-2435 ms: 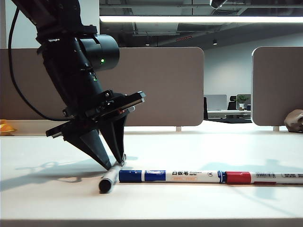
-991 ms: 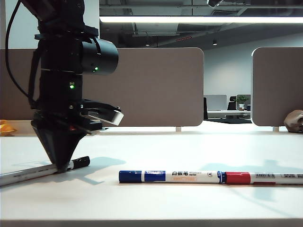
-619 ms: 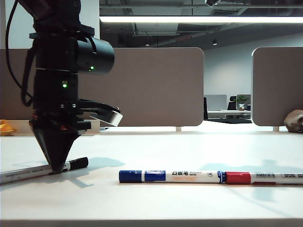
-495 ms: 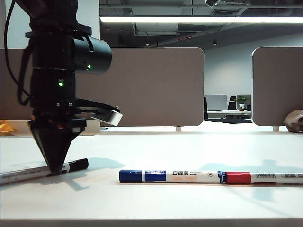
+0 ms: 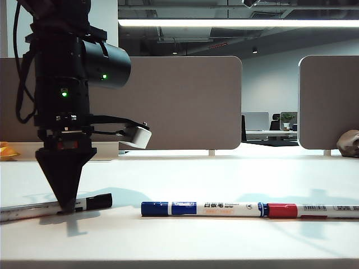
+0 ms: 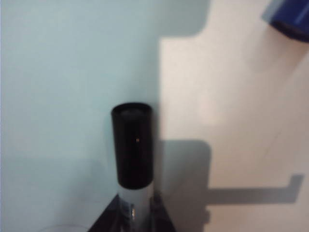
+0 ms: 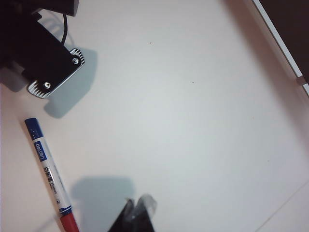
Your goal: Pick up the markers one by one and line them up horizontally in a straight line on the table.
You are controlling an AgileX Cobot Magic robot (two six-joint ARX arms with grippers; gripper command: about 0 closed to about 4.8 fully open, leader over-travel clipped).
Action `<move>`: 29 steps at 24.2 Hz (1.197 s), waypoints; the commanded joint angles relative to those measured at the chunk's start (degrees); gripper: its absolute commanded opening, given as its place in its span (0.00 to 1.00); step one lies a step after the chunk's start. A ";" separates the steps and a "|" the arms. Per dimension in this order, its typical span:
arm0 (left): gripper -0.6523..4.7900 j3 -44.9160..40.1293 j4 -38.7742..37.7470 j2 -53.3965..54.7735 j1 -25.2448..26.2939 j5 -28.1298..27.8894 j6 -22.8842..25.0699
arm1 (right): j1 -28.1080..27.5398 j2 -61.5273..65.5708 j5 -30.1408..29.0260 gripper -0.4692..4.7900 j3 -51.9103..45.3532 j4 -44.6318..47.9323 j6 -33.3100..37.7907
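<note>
Two partition panels [image 5: 185,101] behind white table [image 5: 224,179]

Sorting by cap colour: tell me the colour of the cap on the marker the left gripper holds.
Black. The black-capped marker shows best in the left wrist view, held by the left gripper.

Open table [image 5: 224,179] behind the blue marker [image 5: 202,209] and red marker [image 5: 314,210]; left hand [image 5: 67,208] apparently blocking the left end.

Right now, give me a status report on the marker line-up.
Left gripper shut on black marker, low at table. Right gripper shut, holding nothing. Blue marker and red marker lie end to end. Nothing in the way.
</note>
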 commanded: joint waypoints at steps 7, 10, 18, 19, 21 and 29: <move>0.26 -0.46 -1.66 0.28 -0.22 1.20 13.53 | -0.04 -0.24 -0.28 0.08 0.15 0.57 -0.68; 0.27 -0.46 -1.36 0.28 -0.22 1.95 16.04 | -0.04 -0.24 -0.28 0.08 0.15 0.52 -0.76; 0.27 -0.44 1.77 0.28 -0.31 7.15 20.55 | -0.07 -0.24 -1.11 0.08 0.15 -0.98 -0.74; 0.27 -0.44 2.19 0.28 -0.31 7.89 20.85 | -0.07 -0.24 -1.11 0.08 0.15 -1.01 -0.74; 0.27 -0.44 2.80 0.28 -0.31 9.29 21.86 | -0.04 -0.24 -1.14 0.08 0.15 -0.94 -0.74; 0.27 -0.44 2.60 0.28 -0.31 13.27 23.43 | -0.04 -0.24 -1.14 0.08 0.15 -0.90 -0.74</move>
